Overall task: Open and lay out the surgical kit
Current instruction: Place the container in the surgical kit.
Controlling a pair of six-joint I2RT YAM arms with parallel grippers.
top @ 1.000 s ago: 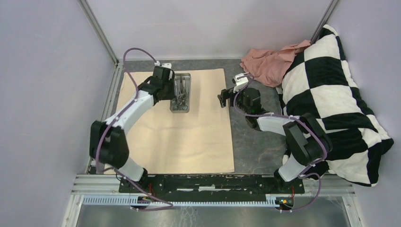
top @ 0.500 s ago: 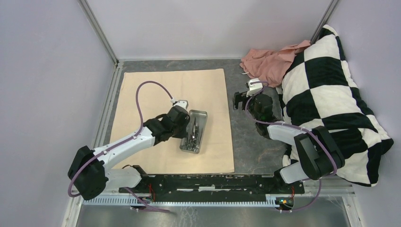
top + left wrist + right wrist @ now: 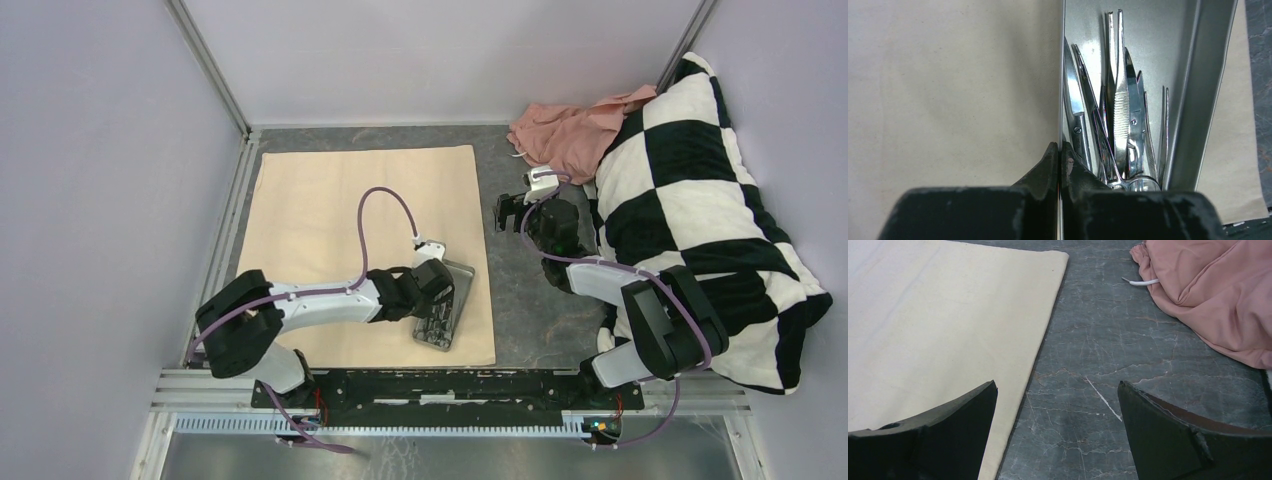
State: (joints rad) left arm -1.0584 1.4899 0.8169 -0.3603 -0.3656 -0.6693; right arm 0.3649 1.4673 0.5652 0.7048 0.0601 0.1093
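A black-and-white checkered pillow (image 3: pixel 705 190) lies along the right side of the dark grey, marbled bench (image 3: pixel 515 320). At its far end a crumpled pink cloth (image 3: pixel 565 132) rests against it, a short white cord (image 3: pixel 1141 282) poking from its edge onto the bench.

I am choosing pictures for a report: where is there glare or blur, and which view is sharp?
Left wrist view: glare on the steel tray and the instruments; the left gripper is dark and soft. Right wrist view: even light, the table sharp, the right gripper only dark shapes. Top external view: even light, faint shadows.
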